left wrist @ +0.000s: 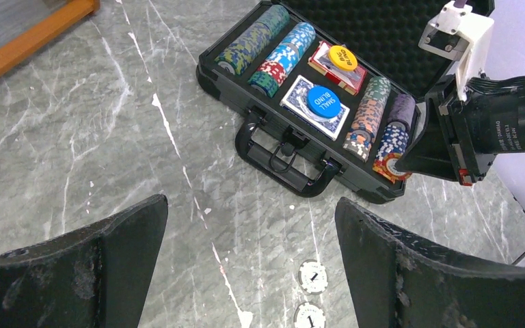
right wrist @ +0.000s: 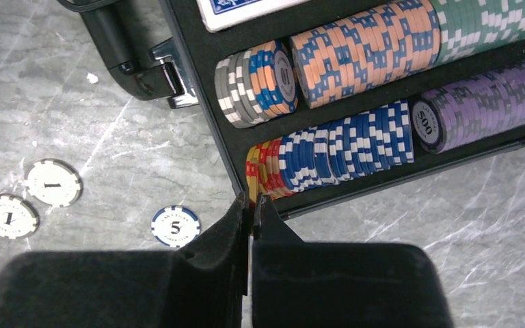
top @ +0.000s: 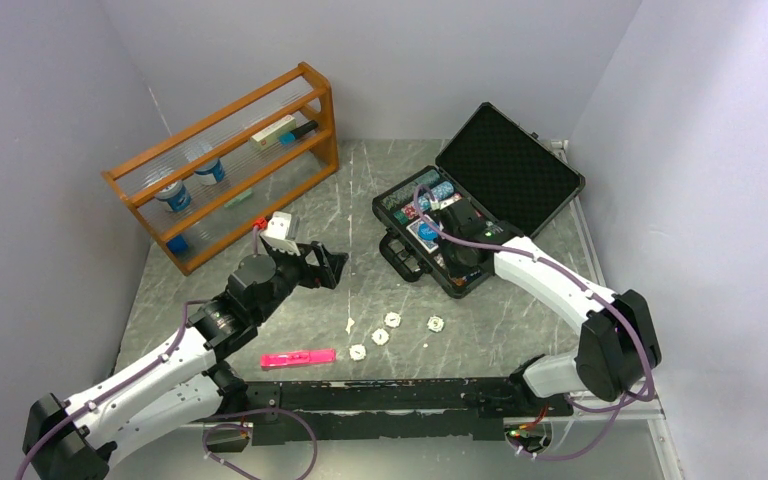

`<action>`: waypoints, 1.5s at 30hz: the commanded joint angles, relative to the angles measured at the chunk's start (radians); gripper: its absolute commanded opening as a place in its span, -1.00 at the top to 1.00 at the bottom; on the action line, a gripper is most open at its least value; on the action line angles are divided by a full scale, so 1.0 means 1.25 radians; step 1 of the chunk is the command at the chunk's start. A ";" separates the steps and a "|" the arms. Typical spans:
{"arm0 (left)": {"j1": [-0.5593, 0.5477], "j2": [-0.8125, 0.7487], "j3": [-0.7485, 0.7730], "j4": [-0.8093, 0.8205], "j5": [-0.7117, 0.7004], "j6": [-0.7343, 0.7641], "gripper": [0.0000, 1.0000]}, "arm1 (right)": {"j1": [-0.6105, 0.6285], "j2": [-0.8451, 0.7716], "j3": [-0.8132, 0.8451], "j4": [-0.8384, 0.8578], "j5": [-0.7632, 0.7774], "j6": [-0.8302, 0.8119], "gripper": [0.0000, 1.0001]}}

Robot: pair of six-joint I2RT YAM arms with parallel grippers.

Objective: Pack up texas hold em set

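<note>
The black case (top: 512, 166) lies open at the back right with foam lining. It holds rows of coloured chip stacks (right wrist: 355, 48), two card decks, a yellow button (left wrist: 342, 57) and a blue button (left wrist: 322, 102). My right gripper (right wrist: 251, 199) is shut, its tips at the case's near edge by the yellow and red end of a chip row (right wrist: 335, 150). It holds a yellow and red chip. My left gripper (left wrist: 251, 201) is wide open and empty above the table, left of the case. Several loose discs (top: 381, 336) lie on the table; a blue-edged "5" chip (right wrist: 176, 225) lies nearest the case.
A wooden rack (top: 230, 160) with cups stands at the back left. A pink marker (top: 298, 357) lies near the front edge. The case handle (left wrist: 280, 164) points toward my left gripper. Walls close in the left, back and right sides.
</note>
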 commanded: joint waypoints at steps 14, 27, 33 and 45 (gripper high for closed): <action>0.001 -0.017 0.000 0.029 -0.019 0.007 -0.94 | 0.004 0.020 0.031 -0.014 -0.017 -0.025 0.96; 0.002 -0.008 0.000 0.037 -0.011 0.008 -0.94 | 0.012 0.023 0.029 -0.012 0.082 -0.027 0.74; 0.002 -0.010 0.000 0.033 -0.010 0.009 -0.94 | 0.025 0.035 0.029 -0.013 0.086 -0.020 0.41; 0.001 -0.006 0.002 0.028 -0.010 0.007 -0.94 | 0.029 0.027 0.026 -0.010 0.063 -0.015 0.37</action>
